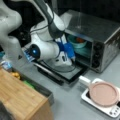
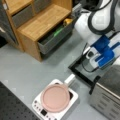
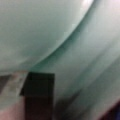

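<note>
Nearest in a front view is the corner of a wooden shelf unit (image 1: pixel 22 100), and to that view's right a white hot plate (image 1: pixel 110 107) carrying a pink pan (image 1: pixel 103 93) with a pale handle pointing toward the oven. Between them runs the grey desk (image 1: pixel 67 100). A grey drawer (image 2: pixel 53 37) in the shelf unit stands pulled out, with a green thing and a yellow thing (image 2: pixel 67 22) lying in it. Beyond the pan, a silver toaster oven (image 1: pixel 100 35) has its glass door (image 1: pixel 67 72) folded down flat onto the desk. The white arm bends over that door, and its blue-trimmed gripper (image 1: pixel 72 53) reaches into the oven's mouth, just at a teal bowl (image 1: pixel 77 42) sitting inside the oven with something orange in it. In the wrist view the bowl's (image 3: pixel 50 32) pale green curved wall fills nearly the whole picture, very close to the camera, with one dark finger (image 3: pixel 40 97) of the gripper at the bottom edge, right up against it. Whether the gripper is spread wide, narrowed or clamped on the bowl's rim, I cannot tell; only that single finger shows.
</note>
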